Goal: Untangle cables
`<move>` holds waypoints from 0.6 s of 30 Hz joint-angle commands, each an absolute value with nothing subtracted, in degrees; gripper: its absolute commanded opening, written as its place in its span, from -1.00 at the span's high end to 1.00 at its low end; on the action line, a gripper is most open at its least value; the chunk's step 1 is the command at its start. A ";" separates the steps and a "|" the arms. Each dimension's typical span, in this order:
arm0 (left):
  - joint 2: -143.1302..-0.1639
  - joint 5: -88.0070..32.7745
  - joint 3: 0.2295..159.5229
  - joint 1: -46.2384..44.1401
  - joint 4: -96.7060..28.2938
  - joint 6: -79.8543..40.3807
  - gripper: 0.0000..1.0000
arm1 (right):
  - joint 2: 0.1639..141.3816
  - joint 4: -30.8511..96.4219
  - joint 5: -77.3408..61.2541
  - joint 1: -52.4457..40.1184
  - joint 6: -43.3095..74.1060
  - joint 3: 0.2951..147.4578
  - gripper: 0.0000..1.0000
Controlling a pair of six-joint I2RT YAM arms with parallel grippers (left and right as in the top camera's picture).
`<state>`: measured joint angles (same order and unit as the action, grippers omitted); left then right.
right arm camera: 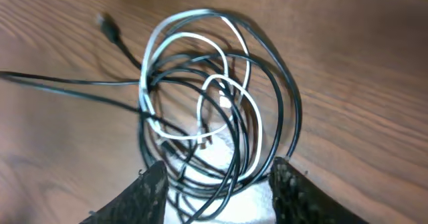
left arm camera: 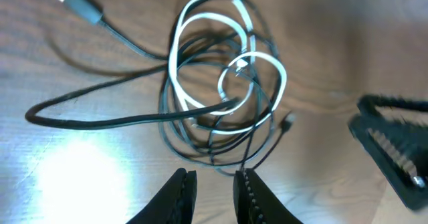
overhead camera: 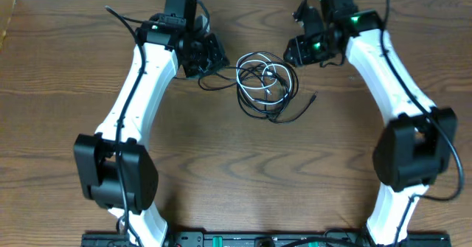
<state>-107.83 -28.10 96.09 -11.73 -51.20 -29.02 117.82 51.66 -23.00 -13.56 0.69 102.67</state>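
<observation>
A knot of thin black and white cables [overhead camera: 264,85] lies coiled on the brown wooden surface [overhead camera: 236,181], between the two arms. The left gripper [left arm camera: 214,194] has its jaws slightly apart and empty, just short of the coil. The right gripper [right arm camera: 217,190] has its jaws spread wide, with the near loops showing between them. The cords look light, limp and springy, so a tug would probably drag the whole bundle. I'd take the free black run [left arm camera: 100,120] near its grey plug [left arm camera: 80,7].
</observation>
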 commanded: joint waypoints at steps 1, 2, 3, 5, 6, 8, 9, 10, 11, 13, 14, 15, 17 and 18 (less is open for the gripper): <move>-111.28 -27.18 95.79 -12.14 -51.88 -26.57 0.52 | 121.45 50.48 -24.67 -13.98 -0.10 102.56 0.02; -111.70 -27.14 95.77 -12.29 -51.99 -26.57 0.52 | 122.83 50.33 -24.86 -13.98 -0.14 102.56 0.02; -112.14 -27.18 95.77 -12.49 -51.99 -26.59 0.52 | 123.72 50.30 -25.17 -13.98 -0.32 102.56 0.01; -112.88 -27.16 95.77 -12.99 -51.99 -26.57 0.52 | 125.69 50.33 -27.55 -13.98 -1.89 102.56 0.00; -113.30 -27.16 95.77 -13.26 -51.99 -26.59 0.52 | 126.76 50.26 -29.17 -13.98 -2.85 102.56 0.00; -113.91 -27.14 95.77 -13.72 -51.79 -26.57 0.52 | 128.03 49.76 -29.26 -14.04 -3.22 102.56 -0.01; -114.08 -27.14 95.77 -13.87 -51.75 -26.59 0.52 | 128.68 49.34 -29.28 -14.11 -3.88 102.56 0.00; -114.28 -27.14 95.77 -13.98 -51.66 -26.59 0.52 | 128.97 49.04 -29.26 -14.15 -3.97 102.56 -0.01; -114.48 -27.14 95.77 -14.06 -51.62 -26.59 0.52 | 129.49 48.51 -29.23 -14.24 -4.45 102.56 -0.01; -114.69 -27.14 95.77 -14.09 -51.62 -26.59 0.52 | 130.21 47.59 -29.12 -14.44 -5.41 102.54 0.01; -114.78 -27.14 95.77 -14.06 -51.62 -26.59 0.52 | 130.52 47.22 -29.10 -14.59 -5.74 102.54 0.05; -114.78 -27.14 95.77 -14.06 -51.62 -26.59 0.52 | 130.69 47.03 -29.10 -14.70 -6.20 102.54 0.07; -114.78 -27.14 95.77 -14.09 -51.57 -26.59 0.52 | 131.00 46.26 -29.06 -15.00 -7.05 102.54 0.12; -114.78 -27.14 95.77 -14.09 -51.57 -26.59 0.52 | 131.22 45.84 -29.08 -15.11 -7.46 102.54 0.14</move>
